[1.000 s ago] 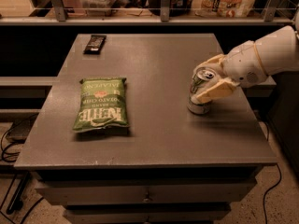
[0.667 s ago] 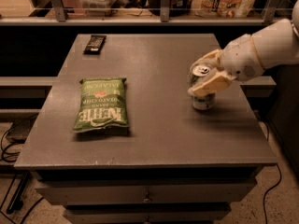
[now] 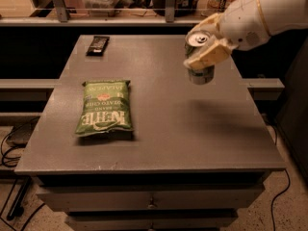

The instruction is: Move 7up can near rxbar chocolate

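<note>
The 7up can (image 3: 200,72), white and green with a silver top, hangs in the air above the right side of the grey table (image 3: 192,129). My gripper (image 3: 206,43) is shut on the can, one finger (image 3: 211,56) across its front, the arm reaching in from the upper right. The rxbar chocolate (image 3: 97,45), a small dark flat bar, lies at the table's far left corner, well away from the can.
A flat green chip bag (image 3: 104,108) lies on the left half of the table. A shelf with a rail and boxes runs behind the table. Drawers sit below the front edge. Cables lie on the floor at left.
The gripper has lifted the 7up can off the table and carried it up and a little leftward.
</note>
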`<state>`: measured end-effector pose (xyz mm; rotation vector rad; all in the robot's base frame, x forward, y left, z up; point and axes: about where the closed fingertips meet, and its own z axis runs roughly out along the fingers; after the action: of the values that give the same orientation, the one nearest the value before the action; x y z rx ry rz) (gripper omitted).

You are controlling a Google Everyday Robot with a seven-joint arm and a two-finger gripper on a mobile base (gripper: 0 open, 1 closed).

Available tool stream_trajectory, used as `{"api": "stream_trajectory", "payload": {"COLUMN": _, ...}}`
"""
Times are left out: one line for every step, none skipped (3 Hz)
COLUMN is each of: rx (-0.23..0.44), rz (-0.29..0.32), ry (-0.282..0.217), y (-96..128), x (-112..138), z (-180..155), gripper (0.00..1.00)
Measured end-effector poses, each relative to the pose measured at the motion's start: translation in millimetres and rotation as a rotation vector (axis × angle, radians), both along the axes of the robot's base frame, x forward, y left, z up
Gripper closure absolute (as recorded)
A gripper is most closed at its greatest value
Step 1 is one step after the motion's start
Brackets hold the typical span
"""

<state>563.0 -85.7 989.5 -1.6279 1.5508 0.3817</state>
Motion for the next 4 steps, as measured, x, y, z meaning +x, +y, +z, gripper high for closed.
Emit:
{"api": "stream_trajectory", "payload": {"rx": 0.003, "rz": 0.001, "ry": -0.013, "y": 1, "x": 1, "z": 7, "gripper": 1.0}}
{"api": "stream_trajectory", "payload": {"rx": 0.061, "rz": 0.022, "ry": -0.032, "y": 20, "x": 11, "z": 10, "gripper": 1.0}}
{"api": "stream_trajectory", "payload": {"rx": 0.146, "rz": 0.024, "ry": -0.069, "y": 51, "x": 40, "z": 22, "gripper": 1.0}}
{"api": "stream_trajectory", "payload": {"rx": 0.219, "rz": -0.003, "ry": -0.062, "y": 77, "x": 81, "z": 27, "gripper": 1.0}}
